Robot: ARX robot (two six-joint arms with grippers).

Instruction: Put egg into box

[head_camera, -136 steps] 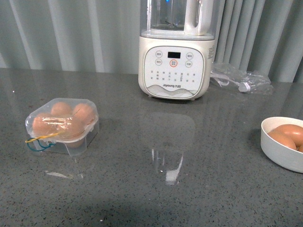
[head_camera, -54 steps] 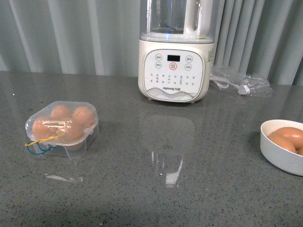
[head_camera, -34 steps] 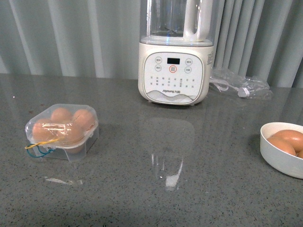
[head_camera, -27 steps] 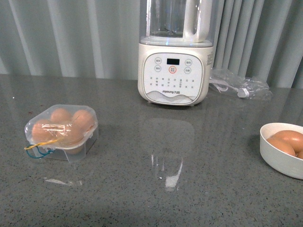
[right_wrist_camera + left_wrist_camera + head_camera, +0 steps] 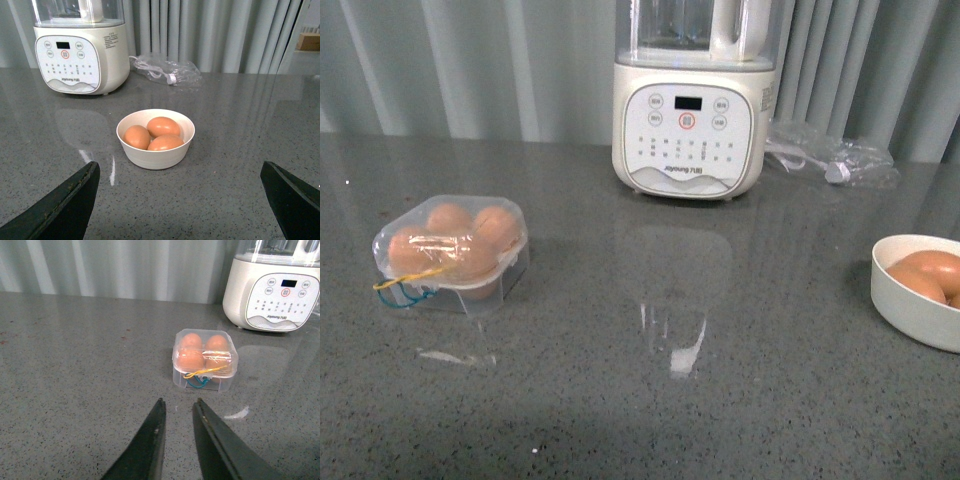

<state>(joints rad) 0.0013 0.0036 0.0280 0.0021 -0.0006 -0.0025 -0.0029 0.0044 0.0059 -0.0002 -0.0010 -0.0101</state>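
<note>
- The box (image 5: pixel 451 247) sits at the left of the front view on the grey speckled surface (image 5: pixel 650 400), lid down, with brown eggs showing through the clear plastic.
- A yellow band (image 5: pixel 408 281) and a blue band (image 5: pixel 412 297) hang at the box's near left corner.
- In the left wrist view the box (image 5: pixel 205 359) lies just right of centre, up-frame of the left hand (image 5: pixel 177 410) and well apart from it.
- The left hand's two dark fingers (image 5: pixel 150 440) stand a narrow gap apart, nearly clenched, with nothing between them.
- The white bowl (image 5: pixel 918 292) is cut by the right edge of the front view, far across the surface from the box.
- In the right wrist view the bowl (image 5: pixel 155 138) sits at centre and holds three brown eggs (image 5: pixel 163 126).
- The right hand (image 5: pixel 185 200) is released: its dark fingers (image 5: pixel 65 205) stand wide apart at the lower corners of that view, the bowl lying up-frame between them, untouched.
- A cream blender base (image 5: pixel 688 118) stands at top centre of the front view.
- A crumpled clear bag holding a cable (image 5: pixel 832 160) lies to its right against the grey curtain (image 5: pixel 470 65).
</note>
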